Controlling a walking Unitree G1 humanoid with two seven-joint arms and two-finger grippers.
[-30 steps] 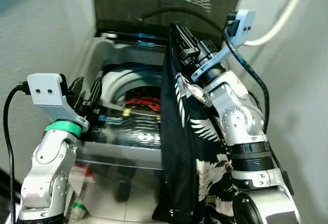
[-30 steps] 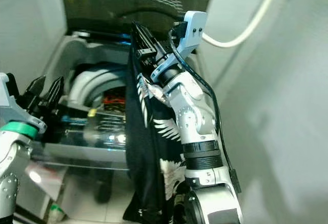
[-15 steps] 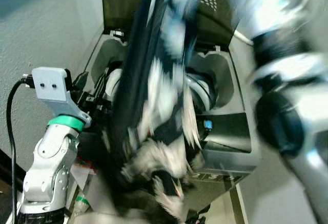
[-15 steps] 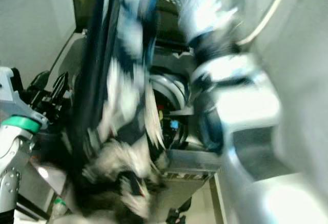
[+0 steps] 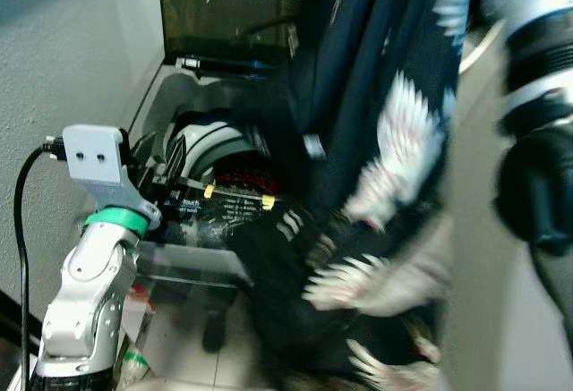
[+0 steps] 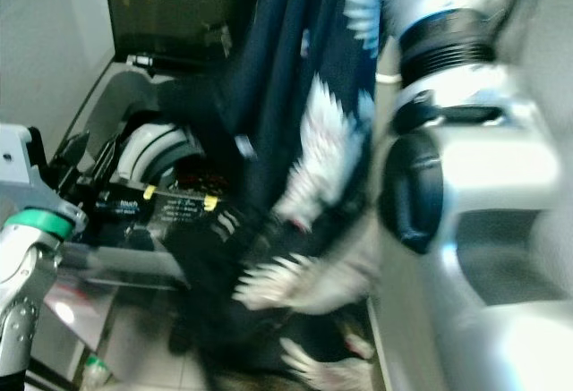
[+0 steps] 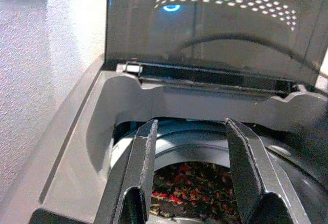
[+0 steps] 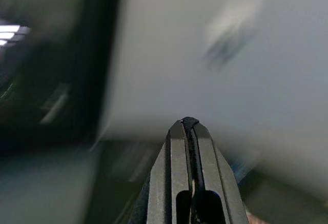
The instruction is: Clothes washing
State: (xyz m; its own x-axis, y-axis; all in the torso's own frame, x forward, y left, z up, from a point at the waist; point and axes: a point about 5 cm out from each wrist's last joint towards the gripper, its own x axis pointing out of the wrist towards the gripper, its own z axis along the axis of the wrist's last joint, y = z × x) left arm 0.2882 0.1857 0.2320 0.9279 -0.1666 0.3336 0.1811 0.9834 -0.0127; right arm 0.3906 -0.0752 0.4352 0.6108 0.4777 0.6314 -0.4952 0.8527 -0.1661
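Above open washer [image 5: 192, 96], right hand [image 8: 188, 131] pinching dark garment [image 5: 376, 167]

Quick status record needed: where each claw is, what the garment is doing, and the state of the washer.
Left claw: open, holding nothing, poised at the washer's left front edge, aimed at the drum.
Right claw: fingers pressed together, pinching the garment.
Garment: dark shirt with white bird print, hanging blurred in front of the washer.
Washer: lid raised.
Drum: red-patterned laundry inside.
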